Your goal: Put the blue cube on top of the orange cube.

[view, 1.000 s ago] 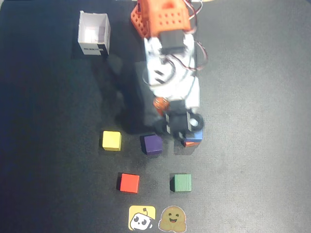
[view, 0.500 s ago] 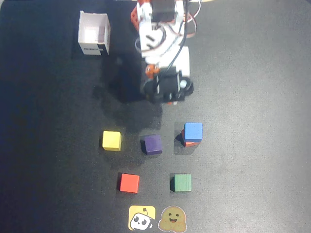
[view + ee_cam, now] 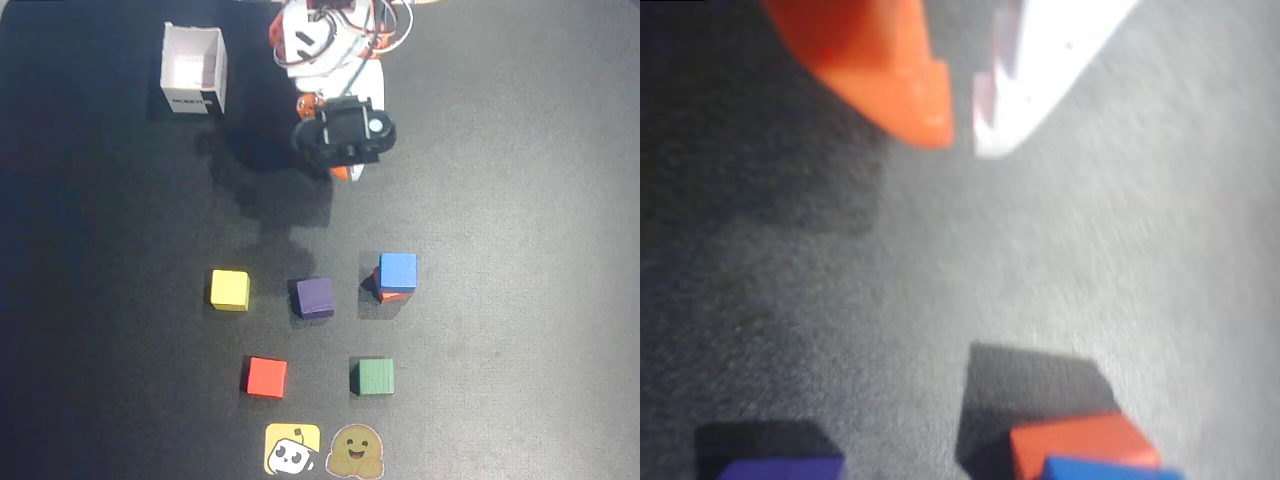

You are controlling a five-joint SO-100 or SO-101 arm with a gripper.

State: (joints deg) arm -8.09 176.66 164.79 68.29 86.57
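Note:
The blue cube (image 3: pixel 397 270) rests on top of the orange cube (image 3: pixel 392 295), whose edge shows below and to the left of it. My gripper (image 3: pixel 345 172) is well above them in the overhead view, near the arm base, touching nothing. In the wrist view the orange finger and the white finger meet at the top, tips almost together with nothing between them (image 3: pixel 962 135). The stack shows at the bottom edge: the orange cube (image 3: pixel 1080 442) with the blue cube (image 3: pixel 1105 470) on it.
A yellow cube (image 3: pixel 229 289), a dark purple cube (image 3: pixel 315 297), a red cube (image 3: pixel 266 377) and a green cube (image 3: pixel 372 377) lie on the black mat. A white open box (image 3: pixel 193 68) stands at the upper left. Two stickers (image 3: pixel 322 450) sit at the bottom edge.

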